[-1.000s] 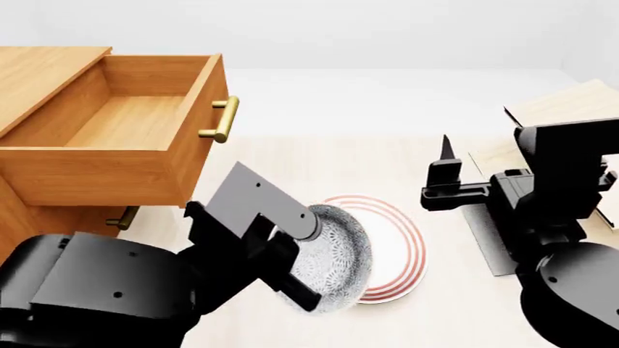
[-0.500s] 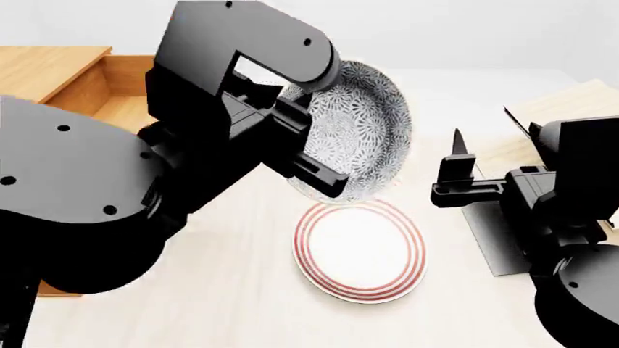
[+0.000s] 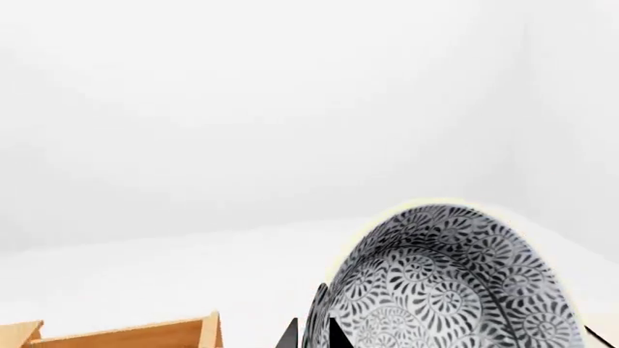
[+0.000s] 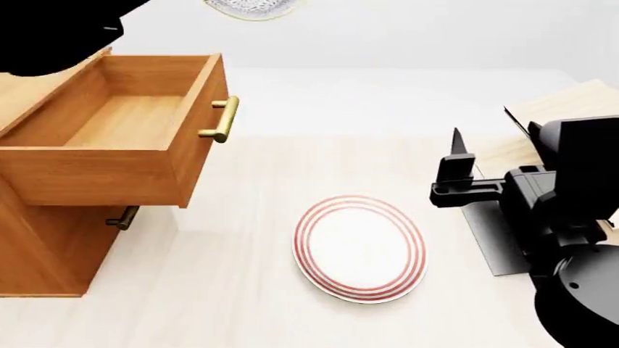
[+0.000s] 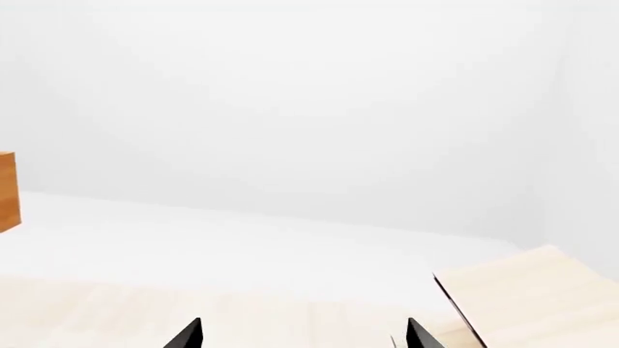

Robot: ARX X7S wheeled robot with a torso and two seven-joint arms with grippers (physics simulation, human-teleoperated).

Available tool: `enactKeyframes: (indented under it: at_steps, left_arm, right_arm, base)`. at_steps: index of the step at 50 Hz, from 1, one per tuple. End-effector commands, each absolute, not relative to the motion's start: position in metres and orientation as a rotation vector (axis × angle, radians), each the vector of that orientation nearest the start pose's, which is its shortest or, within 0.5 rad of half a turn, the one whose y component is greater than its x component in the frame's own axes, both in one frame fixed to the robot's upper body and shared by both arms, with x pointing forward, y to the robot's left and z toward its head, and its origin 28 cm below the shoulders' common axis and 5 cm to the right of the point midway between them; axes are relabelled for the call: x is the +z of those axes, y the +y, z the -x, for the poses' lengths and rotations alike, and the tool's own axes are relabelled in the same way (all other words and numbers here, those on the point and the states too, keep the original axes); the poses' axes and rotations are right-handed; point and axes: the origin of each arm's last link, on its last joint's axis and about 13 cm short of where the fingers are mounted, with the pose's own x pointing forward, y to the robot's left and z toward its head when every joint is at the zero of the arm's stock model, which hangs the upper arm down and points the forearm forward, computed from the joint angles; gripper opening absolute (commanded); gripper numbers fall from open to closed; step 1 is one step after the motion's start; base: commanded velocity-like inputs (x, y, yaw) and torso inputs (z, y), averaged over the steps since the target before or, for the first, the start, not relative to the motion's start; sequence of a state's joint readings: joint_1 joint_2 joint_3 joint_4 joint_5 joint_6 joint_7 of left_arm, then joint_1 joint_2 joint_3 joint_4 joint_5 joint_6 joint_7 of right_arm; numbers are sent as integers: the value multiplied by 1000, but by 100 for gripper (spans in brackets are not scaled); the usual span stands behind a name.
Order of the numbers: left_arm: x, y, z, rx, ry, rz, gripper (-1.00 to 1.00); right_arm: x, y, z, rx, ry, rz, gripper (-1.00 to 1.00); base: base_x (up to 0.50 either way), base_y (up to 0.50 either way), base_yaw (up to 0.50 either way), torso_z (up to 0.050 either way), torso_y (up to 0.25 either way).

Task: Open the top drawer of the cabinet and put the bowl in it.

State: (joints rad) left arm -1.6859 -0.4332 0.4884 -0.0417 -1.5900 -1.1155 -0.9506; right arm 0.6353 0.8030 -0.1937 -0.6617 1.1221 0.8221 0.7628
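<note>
While the left wrist view is looking out over a pale, featureless backdrop, the bowl [image 3: 450,279] is filling its lower part, standing on edge with its grey-blue patterned inside facing the camera. The left gripper [image 3: 312,335] is showing only as dark finger tips at the frame's edge, one on each side of the bowl's rim, so it is pinching the bowl. A corner of the top drawer [image 3: 135,333] is peeking in beside it, apart from the bowl.

In the head view, the bowl [image 4: 249,7] is appearing only as a sliver at the upper edge, raised well above the tabletop [image 4: 242,290] and hanging above the brass handle end of the top drawer [image 4: 116,138]. The drawer is standing pulled out from the cabinet [image 4: 43,232], its lighter interior showing. A black part of the left arm is crossing the upper left corner; the left gripper itself is not showing here. The white plate [image 4: 360,248] with red rings is lying flat on the tabletop, well apart from the bowl. The right gripper [image 4: 457,174] is hovering beside the plate, over a dark flat mat [image 4: 488,239], near a pale plank rack [image 4: 566,109].

In the right wrist view, the right gripper [image 5: 301,335] is holding its two dark tips wide apart with nothing between them. The pale rack [image 5: 527,293] is sitting beyond one tip, and an edge of the cabinet [image 5: 8,190] is showing at the frame's far side.
</note>
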Motion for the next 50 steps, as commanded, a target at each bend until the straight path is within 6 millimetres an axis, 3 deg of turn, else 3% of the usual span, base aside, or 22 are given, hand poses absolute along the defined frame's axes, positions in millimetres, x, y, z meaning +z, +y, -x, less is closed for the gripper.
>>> enactKeyframes:
  at_steps: [1,16,29,41,50]
  left_arm:
    - [428,212,-307,-2,-43,54,-100]
    - [414,230,-367,159,42,113,-100]
    - [393,248,-402,282,107,168,-100]
    - [371,266,-410,366,159,182,-100]
    - [366,273,-410,398,171,177,-100]
  right_arm:
    - [230,-147,-223,-24,-99,129,100]
    - [229,-146,-226,-20,-94,130,100]
    - [227,-146,-227,-22,-87,133,100]
    - [225,-144,-232,-16,-76,133,100]
    - [226,-142,-233,-10,-75,137,100]
  base:
    - [0,0,0,0,0]
    - [0,0,0,0,0]
    - [0,0,0,0,1]
    - [0,0,0,0,1]
    - [0,0,0,0,0]
